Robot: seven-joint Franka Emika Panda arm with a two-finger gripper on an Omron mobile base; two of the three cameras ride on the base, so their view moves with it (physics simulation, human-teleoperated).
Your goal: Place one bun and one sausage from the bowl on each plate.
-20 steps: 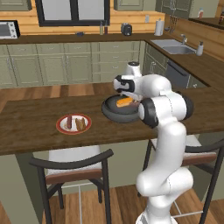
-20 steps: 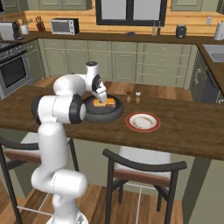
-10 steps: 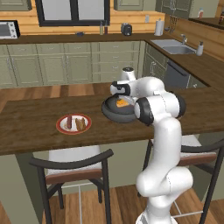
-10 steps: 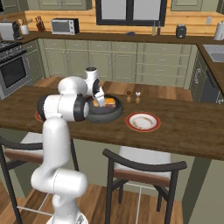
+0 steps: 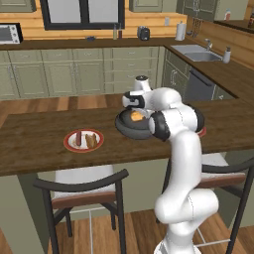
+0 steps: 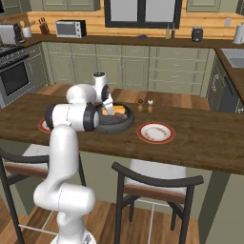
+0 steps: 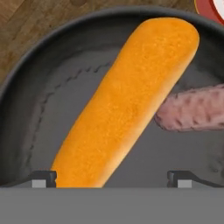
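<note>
The dark grey bowl [image 5: 130, 130] [image 6: 116, 125] [image 7: 30, 70] sits mid-counter. In it lie a long orange bun [image 7: 127, 100] [image 5: 136, 117] and a pinkish sausage [image 7: 192, 109] beside it. My gripper [image 7: 111, 178] [image 5: 135, 110] [image 6: 109, 109] hangs low over the bowl and is open; its fingertips [image 7: 43, 177] straddle the bun's near end without closing on it. A red-rimmed plate [image 5: 68, 144] to the left carries a sausage and a bun. The other red-rimmed plate [image 6: 155, 133] to the right looks bare.
Two small shakers [image 6: 145, 106] stand behind the bowl and the right plate. Dark chairs [image 5: 84, 191] [image 6: 157, 183] are tucked under the counter's near edge. My white arm [image 5: 176, 124] covers part of the right plate in the left base view.
The hand has swung in over the bowl and dropped closer to the bun. Bowl, plates and food have stayed in place.
</note>
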